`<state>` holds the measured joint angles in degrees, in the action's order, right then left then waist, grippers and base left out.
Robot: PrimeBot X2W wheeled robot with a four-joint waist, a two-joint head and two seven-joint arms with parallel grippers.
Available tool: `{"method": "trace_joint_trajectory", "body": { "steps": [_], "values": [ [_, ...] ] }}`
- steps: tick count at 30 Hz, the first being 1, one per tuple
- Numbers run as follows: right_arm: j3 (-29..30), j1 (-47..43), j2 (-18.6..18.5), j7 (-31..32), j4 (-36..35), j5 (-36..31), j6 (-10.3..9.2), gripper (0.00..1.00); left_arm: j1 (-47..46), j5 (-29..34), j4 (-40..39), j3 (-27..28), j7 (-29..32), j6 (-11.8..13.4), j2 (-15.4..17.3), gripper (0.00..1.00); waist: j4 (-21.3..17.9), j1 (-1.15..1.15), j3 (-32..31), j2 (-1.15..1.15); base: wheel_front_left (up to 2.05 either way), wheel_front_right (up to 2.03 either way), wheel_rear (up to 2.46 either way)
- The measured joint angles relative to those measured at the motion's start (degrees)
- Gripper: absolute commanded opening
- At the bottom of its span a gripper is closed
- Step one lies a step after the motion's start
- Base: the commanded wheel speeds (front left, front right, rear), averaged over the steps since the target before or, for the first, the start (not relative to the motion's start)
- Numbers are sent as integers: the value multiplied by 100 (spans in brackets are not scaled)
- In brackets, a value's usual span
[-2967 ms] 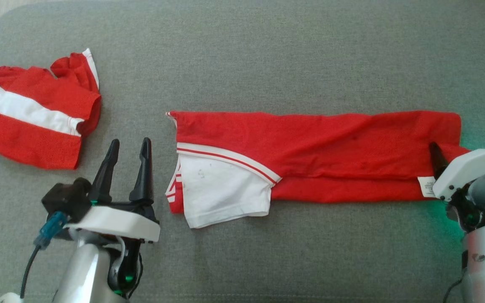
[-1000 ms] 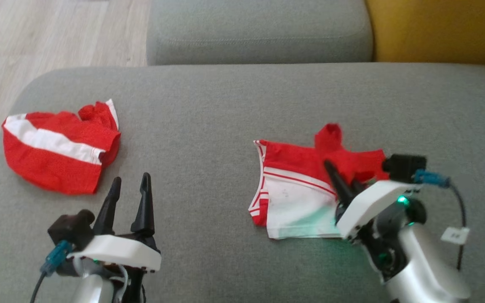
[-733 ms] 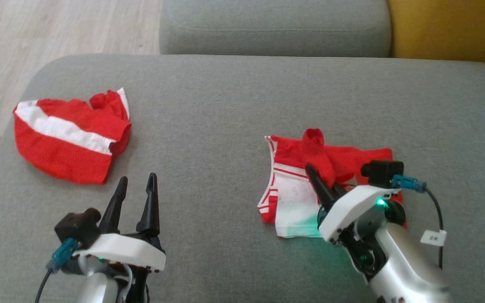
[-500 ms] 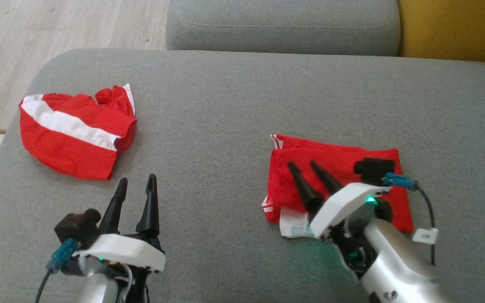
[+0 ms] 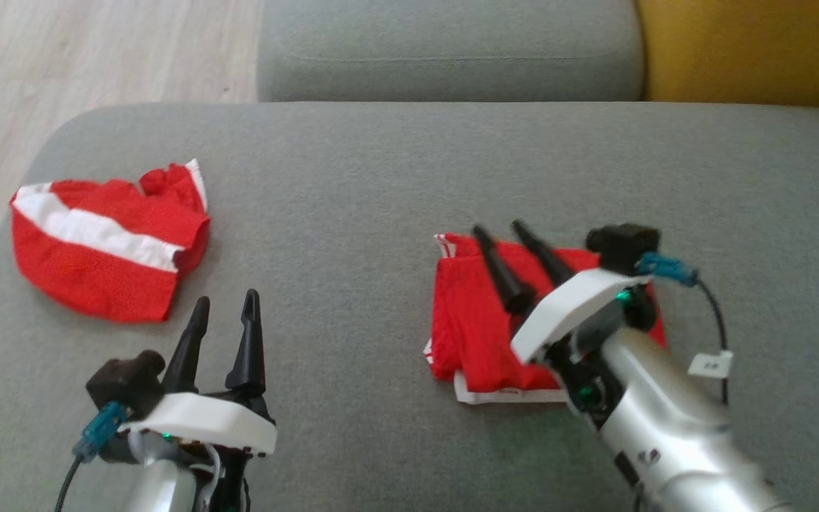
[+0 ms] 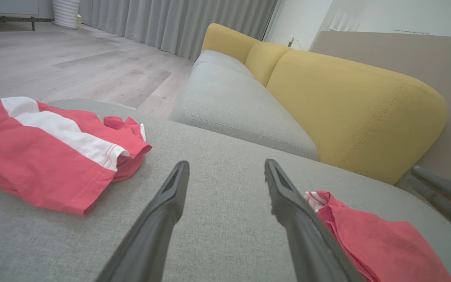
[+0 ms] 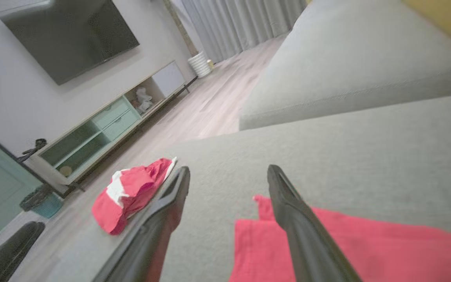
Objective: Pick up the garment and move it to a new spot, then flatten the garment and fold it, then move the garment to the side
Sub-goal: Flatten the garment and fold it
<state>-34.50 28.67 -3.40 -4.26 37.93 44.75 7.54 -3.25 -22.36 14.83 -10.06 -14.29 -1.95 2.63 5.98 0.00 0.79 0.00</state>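
- A crumpled red-and-white cloth (image 5: 100, 242) lies by the left edge of the grey cushion (image 5: 381, 178).
- The left gripper (image 5: 226, 302) sits near the front edge, its 2 fingers apart, holding nothing.
- The folded red garment (image 5: 477, 334) lies right of centre.
- The right gripper (image 5: 498, 229) hangs over the garment, fingers apart, gripping nothing.

The head camera is looking steeply down on the grey seat (image 5: 381, 178). The left wrist camera is skimming low across it towards the yellow backrest (image 6: 347, 105); the right wrist camera is leaning sideways, close over the folded red garment (image 7: 386, 250). All three are sharing the red-and-white heap (image 5: 89, 277).
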Motion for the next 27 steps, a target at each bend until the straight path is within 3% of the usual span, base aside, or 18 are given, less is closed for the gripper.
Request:
{"method": "trace_joint_trajectory", "body": {
  "steps": [4, 7, 14, 21, 27],
  "values": [
    [761, 76, -11, -113, 194, -812, 0, 100, 3, -1, -156, 5, 0, 2, 0, 100, -203, 0, -42, 0, 0, 0, 0],
    [1128, 68, -227, -297, 113, -1704, 0, 100, 2, -66, -238, -10, 0, 43, 0, 100, -303, 0, -55, 0, 0, 0, 0],
    [2076, -618, -727, -443, -818, -2984, 0, 100, 2, -96, -356, -82, -1, 101, 0, 100, -433, 0, -104, 0, 0, 0, 0],
    [3131, -1871, -482, -471, -1728, -3422, 0, 100, 77, -93, -387, -256, 0, 166, 0, 100, -475, 0, -136, 0, 0, 0, 0],
    [3455, -2382, -215, -343, -2216, -3710, 0, 100, 214, 5, -465, -322, -1, 218, 3, 100, -497, 0, -128, 0, 0, 0, 0]
  ]
}}
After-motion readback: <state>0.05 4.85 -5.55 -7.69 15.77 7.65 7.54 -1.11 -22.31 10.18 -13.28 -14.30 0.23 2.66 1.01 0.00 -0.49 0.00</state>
